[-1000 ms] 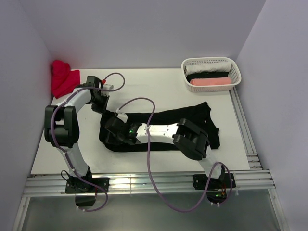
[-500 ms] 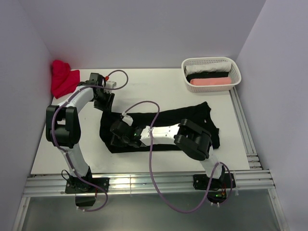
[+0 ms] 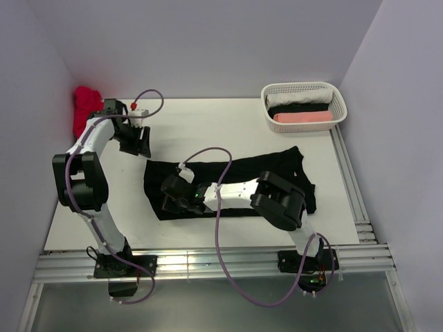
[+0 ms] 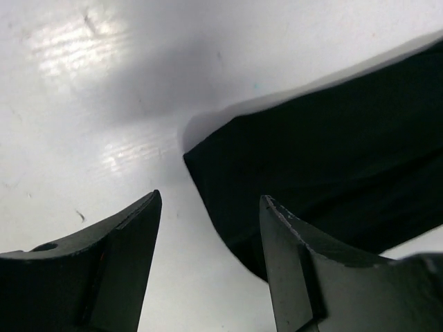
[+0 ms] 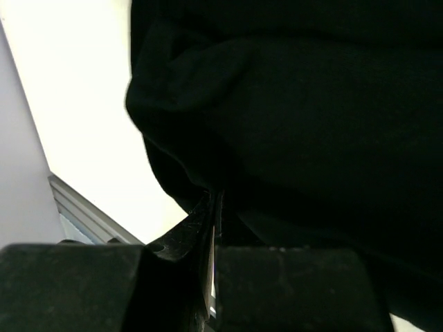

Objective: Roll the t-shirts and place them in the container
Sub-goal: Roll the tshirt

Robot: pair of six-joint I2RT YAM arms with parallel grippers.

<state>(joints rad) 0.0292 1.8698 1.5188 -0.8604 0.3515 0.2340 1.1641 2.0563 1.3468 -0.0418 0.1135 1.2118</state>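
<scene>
Two arms reach over a white table (image 3: 235,131). At the far left we see a red cloth (image 3: 86,114) bunched in the far corner against the wall. Just right of it the left gripper (image 3: 140,142) hangs over bare table, its jaws well apart and nothing between them. Its wrist view shows the far left corner of the black tee (image 3: 239,173) lying just beyond the fingertips; we cannot tell whether one finger touches the cloth. The tee lies spread flat and lengthwise across the middle of the table, from left of centre towards the right edge, with one end near the left gripper. The right arm stretches leftwards over it, so that the right gripper (image 3: 172,198) sits low on the tee's left end, near the front hem. Its jaws are pressed together, and in its wrist view a bunched fold of the black cloth sits right at their tips, so we take it as pinched there. Far right, in the back corner, a white basket (image 3: 302,86) stands close behind the tee's right end and holds three rolls (image 3: 302,109), white, black and pink, side by side.
</scene>
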